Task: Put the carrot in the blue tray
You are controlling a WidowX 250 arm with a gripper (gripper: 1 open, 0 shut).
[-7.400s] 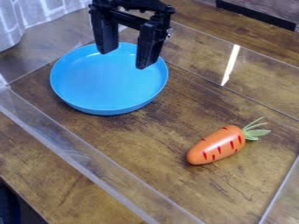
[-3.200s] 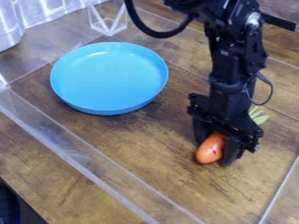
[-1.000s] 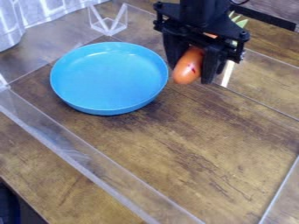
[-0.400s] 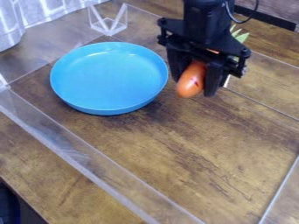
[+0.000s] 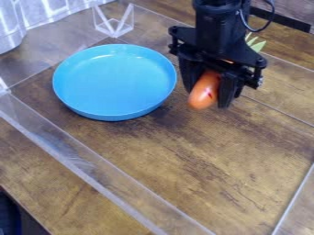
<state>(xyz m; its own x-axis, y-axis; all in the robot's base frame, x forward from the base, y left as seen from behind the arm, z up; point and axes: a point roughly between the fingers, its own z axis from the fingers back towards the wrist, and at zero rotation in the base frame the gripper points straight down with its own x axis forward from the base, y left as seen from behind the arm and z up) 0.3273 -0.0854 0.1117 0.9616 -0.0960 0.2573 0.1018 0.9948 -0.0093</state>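
Watch the drop: your gripper (image 5: 216, 84) has its fingers clamped on the carrot (image 5: 204, 93), up in the air just R of the tray (image 5: 114, 82). Open w/o moving L 1st & it prob. lands on the table (image 5: 166, 162).

The gripper (image 5: 211, 87) hides part of the carrot (image 5: 204, 92), right of centre; the arm (image 5: 221, 14) is cut off by the top edge; dark fingertips blur together against the carrot.
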